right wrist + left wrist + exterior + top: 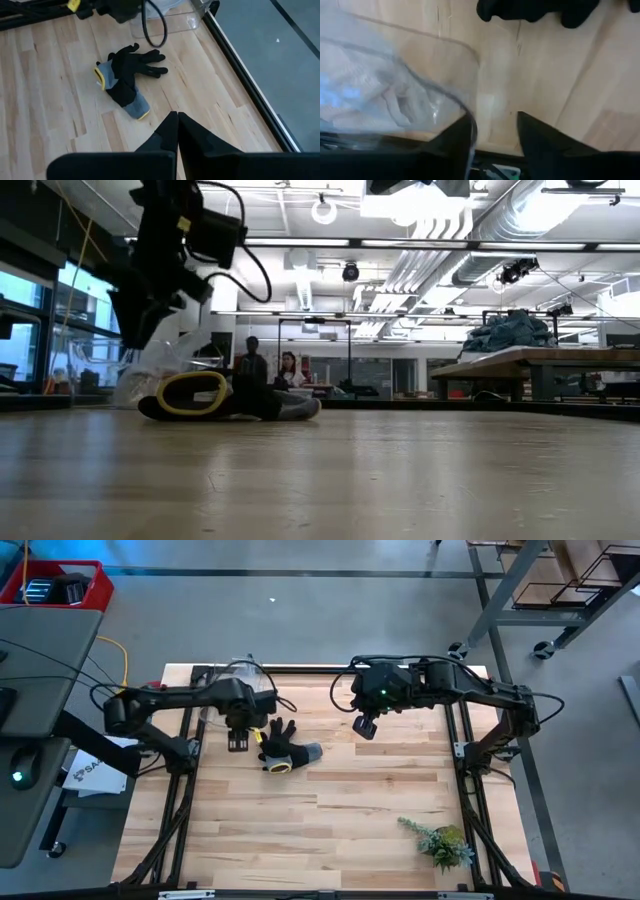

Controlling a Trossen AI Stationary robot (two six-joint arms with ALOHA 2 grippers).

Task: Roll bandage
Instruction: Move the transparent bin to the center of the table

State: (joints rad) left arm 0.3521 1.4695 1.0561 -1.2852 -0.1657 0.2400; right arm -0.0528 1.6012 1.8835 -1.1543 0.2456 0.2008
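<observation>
From above I see the left gripper (237,743) near the table's (380,810) far-left corner, beside the plastic bag (250,680) and work gloves (283,752); right gripper (364,727) waits closed mid-table. In my left wrist view the fingers (457,135) stand parted, empty, at the bag's edge, with the bandage (365,95) inside. I judge extraction in hand: next, grip the bag's edge.

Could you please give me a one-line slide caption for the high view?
Left gripper hangs open beside the clear plastic bag and work gloves; right gripper waits shut.

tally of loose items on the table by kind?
Work gloves: 2
Clear plastic bag, white cloth inside: 1
Artificial plant sprig: 1
Total: 4
</observation>
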